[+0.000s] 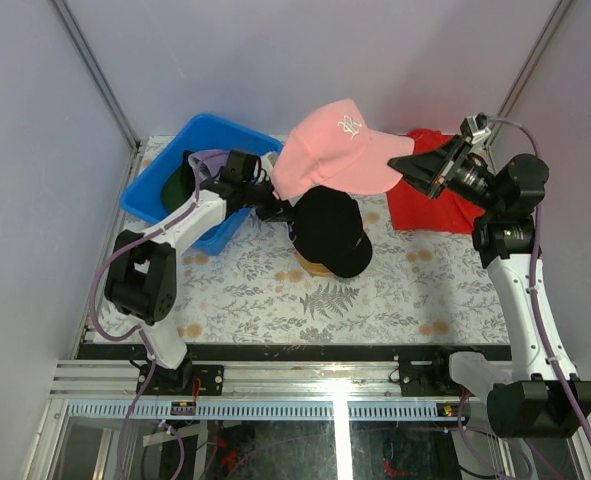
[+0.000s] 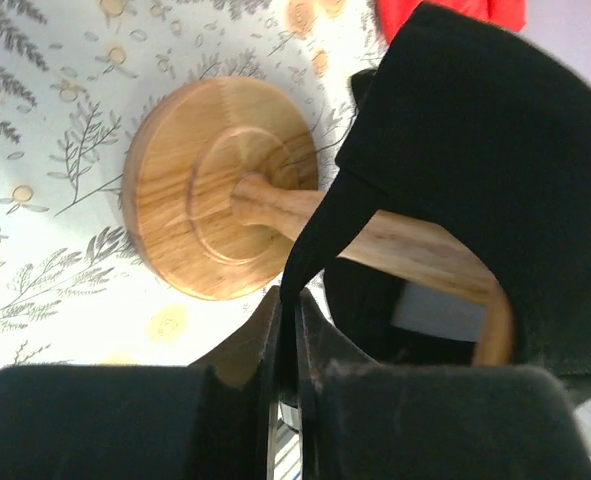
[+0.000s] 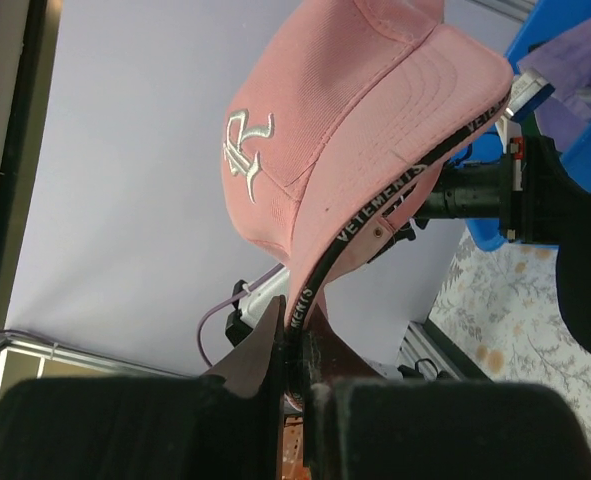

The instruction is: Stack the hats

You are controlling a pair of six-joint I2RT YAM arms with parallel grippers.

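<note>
A black hat (image 1: 330, 232) sits on the round wooden stand (image 2: 215, 190) at the table's middle. My left gripper (image 1: 275, 205) is shut on the black hat's edge (image 2: 310, 240) at its left side. My right gripper (image 1: 412, 165) is shut on the rim of a pink hat (image 1: 330, 150) and holds it in the air above and behind the black hat; its rim and white emblem show in the right wrist view (image 3: 325, 170). A lavender hat (image 1: 207, 158) and a dark green hat (image 1: 175, 185) lie in the blue bin (image 1: 155, 210).
A red cloth (image 1: 430, 200) lies at the back right under my right gripper. The blue bin stands at the back left beside my left arm. The table has a floral cover (image 1: 355, 300).
</note>
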